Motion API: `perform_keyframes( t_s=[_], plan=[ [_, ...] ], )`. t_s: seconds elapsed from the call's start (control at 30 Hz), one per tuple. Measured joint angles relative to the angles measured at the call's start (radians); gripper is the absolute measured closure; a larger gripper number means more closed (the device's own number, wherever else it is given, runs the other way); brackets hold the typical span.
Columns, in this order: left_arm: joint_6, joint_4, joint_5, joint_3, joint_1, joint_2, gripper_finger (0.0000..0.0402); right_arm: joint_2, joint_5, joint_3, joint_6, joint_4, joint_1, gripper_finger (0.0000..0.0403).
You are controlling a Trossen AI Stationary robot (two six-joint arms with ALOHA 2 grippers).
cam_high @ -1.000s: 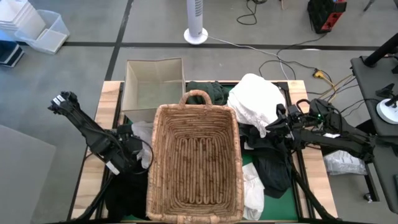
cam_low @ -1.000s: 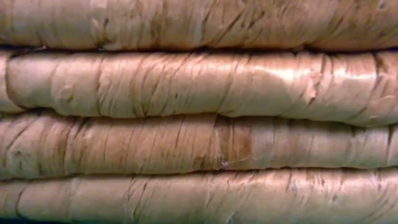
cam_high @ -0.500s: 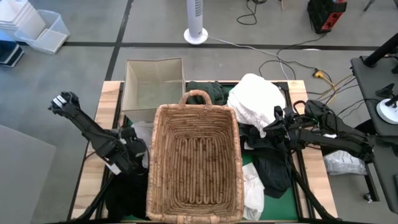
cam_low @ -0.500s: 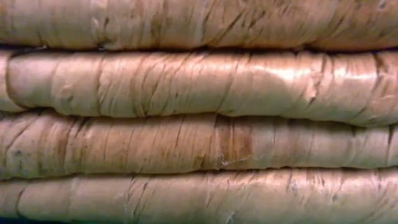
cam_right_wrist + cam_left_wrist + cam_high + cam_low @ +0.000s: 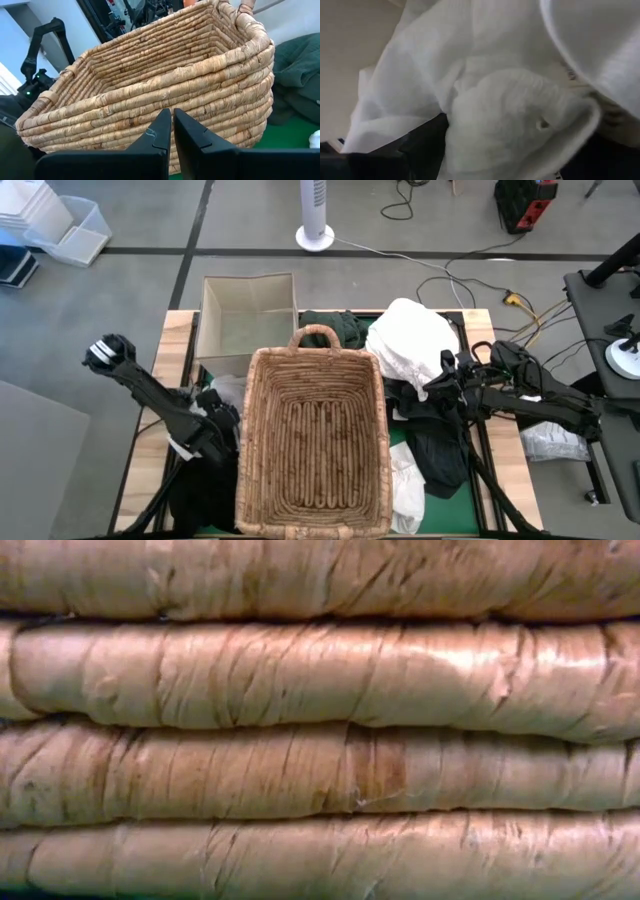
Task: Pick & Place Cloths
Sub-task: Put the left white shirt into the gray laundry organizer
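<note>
the wicker basket [image 5: 312, 445] sits empty at the centre of the high view, its long axis running top to bottom of the frame, handle toward the top. cloths lie on both sides of it. the left gripper [image 5: 215, 428] is pressed into a white cloth [image 5: 485, 105] at the basket's left edge; whether its fingers are open or closed i cannot tell. the right gripper [image 5: 172, 131], right of centre, hovers with fingers nearly together, holding nothing. beside it are a bunched white garment [image 5: 412, 340] and a dark garment [image 5: 440, 452]. these look soft, light and limp, so they should sag; pinching a raised fold seems best. the crumpled heaps show no clear long axis.
</note>
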Motion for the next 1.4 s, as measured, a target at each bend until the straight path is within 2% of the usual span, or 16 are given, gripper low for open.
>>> perform_keyframes(
  t_s=[0.2,0.33,0.43,0.57,0.63,0.93,1.2,1.33,1.4],
  plan=[
    [-0.096,0.009,0.0,-0.027,0.0,0.088,0.014,0.0,0.0,0.0,0.0,0.018,0.0,0.039],
    [-0.137,0.05,-0.005,-0.054,0.0,0.126,0.0184,0.0,0.0,0.0,0.0,0.02,0.0,0.039],
    [-0.152,0.094,-0.007,-0.069,0.0,0.138,0.0241,0.0,0.0,0.0,0.0,0.02,0.0,0.039],
    [-0.15,0.109,0.006,-0.058,-0.002,0.136,0.0354,0.0,0.0,0.0,0.0,0.019,0.0,0.039],
    [-0.144,0.1,0.018,-0.045,-0.003,0.124,0.0386,0.0,0.0,0.0,0.0,0.019,0.0,0.039],
    [-0.116,-0.062,0.028,0.126,-0.036,0.084,0.0398,0.0,0.0,0.0,0.0,0.019,0.0,0.039],
    [-0.103,-0.358,0.013,0.392,-0.083,0.088,0.04,0.0,-0.001,0.0,-0.001,0.018,0.0,0.039],
    [-0.127,-0.501,-0.039,0.527,-0.11,0.089,0.04,0.0,-0.001,0.0,-0.01,0.018,0.0,0.039],
    [-0.108,-0.5,-0.069,0.581,-0.119,0.083,0.0401,0.0,-0.001,0.0,-0.016,0.019,0.0,0.039]
  ],
)
